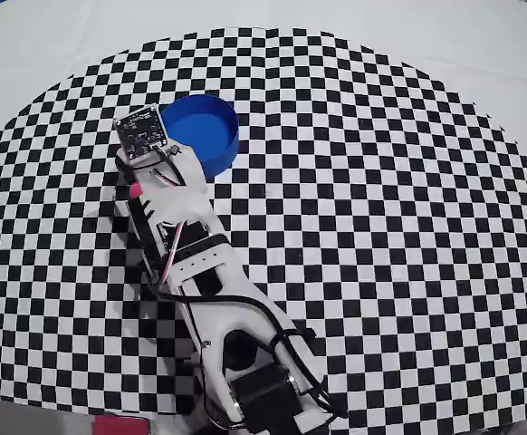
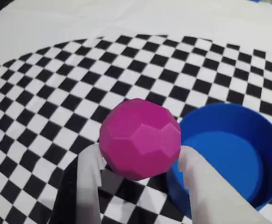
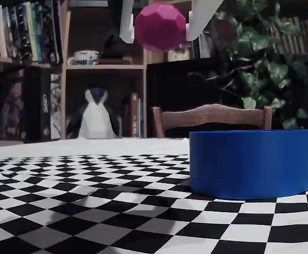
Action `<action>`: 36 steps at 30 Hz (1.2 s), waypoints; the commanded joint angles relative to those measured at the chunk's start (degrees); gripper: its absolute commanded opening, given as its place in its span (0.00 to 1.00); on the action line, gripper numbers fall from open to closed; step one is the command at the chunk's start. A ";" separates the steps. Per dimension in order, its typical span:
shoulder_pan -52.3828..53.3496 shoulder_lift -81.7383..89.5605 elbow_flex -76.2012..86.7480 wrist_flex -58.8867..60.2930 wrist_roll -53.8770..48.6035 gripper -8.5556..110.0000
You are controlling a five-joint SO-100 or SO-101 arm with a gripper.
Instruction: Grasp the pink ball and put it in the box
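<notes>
The pink ball (image 2: 140, 139) is a faceted magenta sphere held between my gripper's two white fingers (image 2: 90, 164). My gripper (image 2: 139, 156) is shut on it. In the fixed view the pink ball (image 3: 160, 26) hangs high above the checkered cloth in the gripper (image 3: 159, 33), up and to the left of the box (image 3: 252, 163). The box (image 2: 229, 154) is a round blue tub, open and empty, just right of the ball in the wrist view. Seen from overhead, the arm hides all but a sliver of the pink ball (image 1: 136, 190), left of the box (image 1: 205, 130).
A black-and-white checkered cloth (image 1: 381, 227) covers the table. The arm's base (image 1: 254, 381) stands at the cloth's near edge in the overhead view. Behind the table in the fixed view are bookshelves (image 3: 21, 63), a chair back (image 3: 212, 116) and a plant (image 3: 260, 58).
</notes>
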 commanded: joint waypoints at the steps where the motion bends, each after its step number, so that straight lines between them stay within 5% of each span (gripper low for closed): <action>1: 1.41 2.72 -0.09 -0.18 -0.35 0.07; 36: 11.25 6.15 2.46 -0.26 -0.35 0.07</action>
